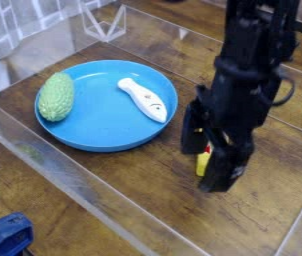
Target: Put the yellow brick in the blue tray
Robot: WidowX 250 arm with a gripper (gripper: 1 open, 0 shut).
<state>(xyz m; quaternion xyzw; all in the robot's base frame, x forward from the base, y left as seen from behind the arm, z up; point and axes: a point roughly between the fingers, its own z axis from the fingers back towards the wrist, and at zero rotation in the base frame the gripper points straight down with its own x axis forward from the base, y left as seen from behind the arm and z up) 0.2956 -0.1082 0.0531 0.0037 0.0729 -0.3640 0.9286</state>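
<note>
The yellow brick (207,153) lies on the wooden table right of the blue tray (98,134); only a sliver of it shows between the fingers. My black gripper (213,160) hangs straight over it, jaws open and straddling the brick, and the arm hides most of it. I cannot tell whether the fingers touch the brick. The blue tray, a round shallow dish, sits to the left and holds a white object (143,99) in its right half.
A green oval object (55,96) rests on the tray's left rim. A clear plastic wall (60,165) runs along the front and left of the wooden table (281,215). Something blue (4,238) lies at the bottom left, outside the wall.
</note>
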